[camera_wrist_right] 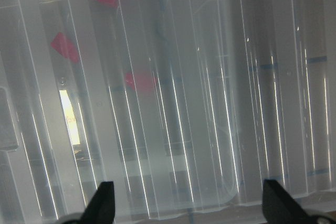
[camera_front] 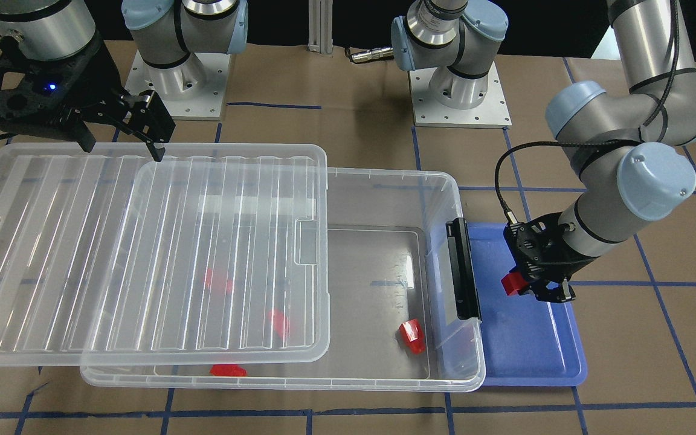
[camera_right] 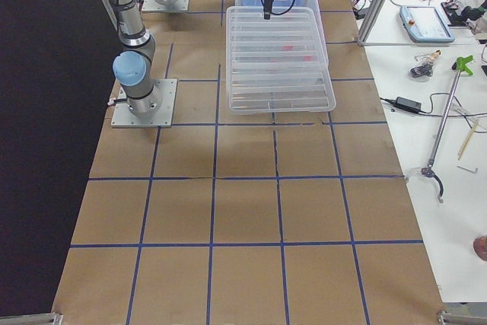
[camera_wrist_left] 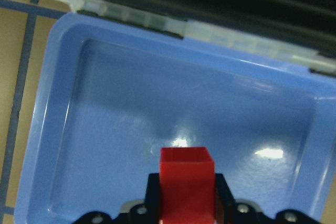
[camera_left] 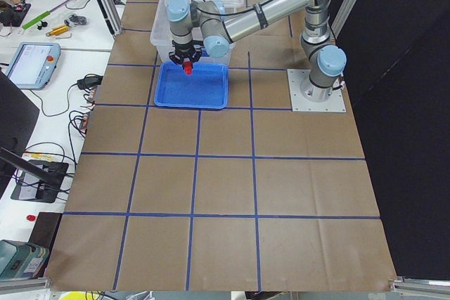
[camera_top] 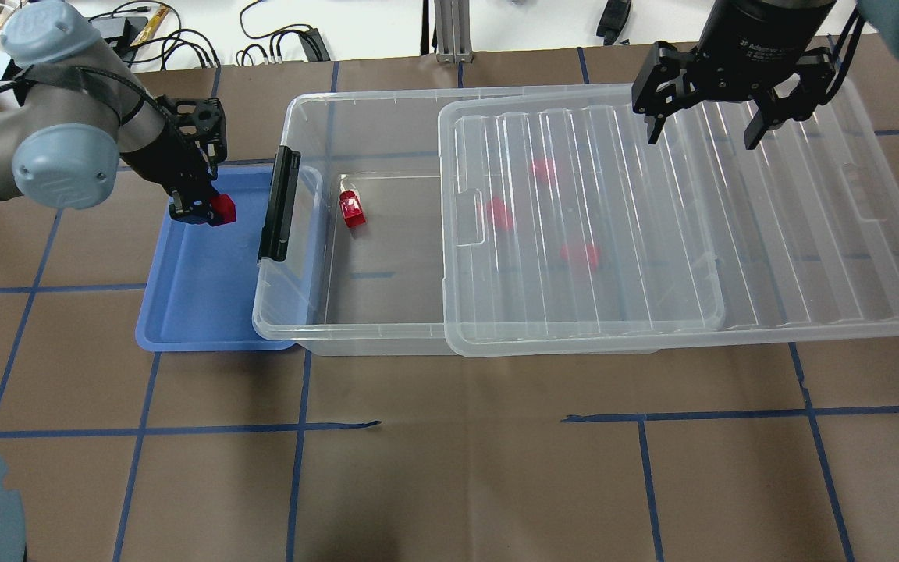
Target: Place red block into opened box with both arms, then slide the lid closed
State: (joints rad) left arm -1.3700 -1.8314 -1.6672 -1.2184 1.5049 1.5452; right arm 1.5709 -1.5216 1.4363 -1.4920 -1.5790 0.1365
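Observation:
My left gripper (camera_top: 211, 212) is shut on a red block (camera_top: 223, 209), held just above the blue tray (camera_top: 200, 312) beside the box's black latch bar (camera_top: 278, 203). The left wrist view shows the red block (camera_wrist_left: 186, 182) clamped between the fingers over the tray. The clear box (camera_top: 301, 312) is partly open, with one red block (camera_top: 352, 209) on its bare floor and three more blurred under the lid (camera_top: 730, 234). The ribbed lid lies slid toward the robot's right, overhanging that end. My right gripper (camera_top: 703, 129) hovers open above the lid's far edge.
The blue tray (camera_front: 535, 356) abuts the box's latch end. Both arm bases (camera_front: 460, 90) stand on plates behind the box. Brown table with blue tape lines surrounds everything; benches with cables and tools lie beyond the table's ends in the side views.

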